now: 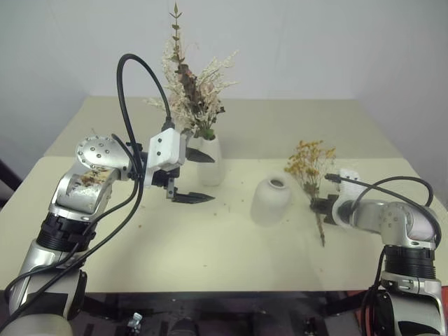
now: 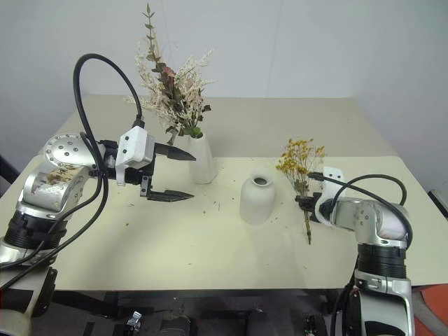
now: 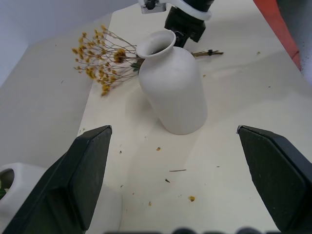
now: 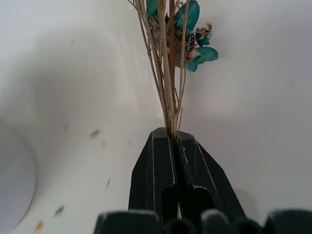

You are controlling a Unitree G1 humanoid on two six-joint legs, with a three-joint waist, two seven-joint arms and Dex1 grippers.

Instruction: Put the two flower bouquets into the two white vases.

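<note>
- Right gripper (image 4: 171,139): jaws fully closed on the thin stems of the yellow bouquet (image 2: 299,159), pinching them partway down their length. The flower heads point toward the far edge of the tabletop (image 2: 175,245) and the stem ends trail toward the near edge.
- Yellow bouquet: lying low near the right edge of the tabletop, just beside the short vase (image 2: 257,199) on its right. It appears to rest on the surface or just off it; which one cannot be told.
- Short vase: upright near the middle of the tabletop, mouth empty and unobstructed.
- Pink bouquet (image 2: 171,91): already standing in the tall vase (image 2: 200,159), left of centre toward the far edge.
- Left gripper (image 2: 180,175): jaws wide apart, holding nothing, hovering just beside the tall vase on its left side.
- Step in hand, as judged: lift the yellow bouquet and seat it in the short vase.
- Advice: raise the bundle well clear of the vase rim first, then turn the wrist so the stem ends hang downward.
- Advice: centre the stem ends over the small opening before lowering; stray stems may catch the rim and tip the vase.
- Advice: release only once the stems are well inside.
</note>
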